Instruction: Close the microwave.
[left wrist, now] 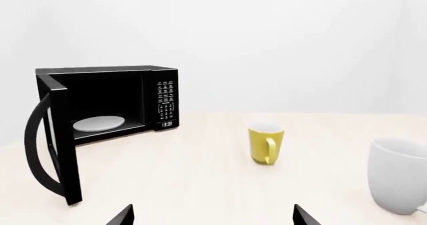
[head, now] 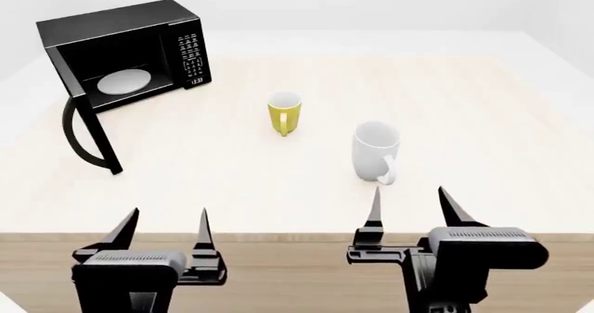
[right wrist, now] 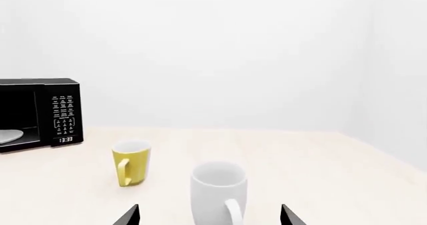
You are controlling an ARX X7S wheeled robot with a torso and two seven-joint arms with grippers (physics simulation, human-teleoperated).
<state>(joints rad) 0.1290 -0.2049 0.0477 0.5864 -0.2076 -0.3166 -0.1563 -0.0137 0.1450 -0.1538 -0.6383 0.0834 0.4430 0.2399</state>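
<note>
The microwave (head: 130, 49) sits at the table's (head: 278, 188) far left, door (head: 88, 129) swung wide open. Both tools, left tool (head: 167, 233) and right tool (head: 408, 209), hang spread apart and empty near the table's front edge. A careless reach could shove the whole microwave, or clip the yellow mug (head: 285, 113).

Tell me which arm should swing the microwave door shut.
Left, probably. The left gripper sits open below the open door of the microwave; the right gripper is at the table's near edge, in front of the white mug.
</note>
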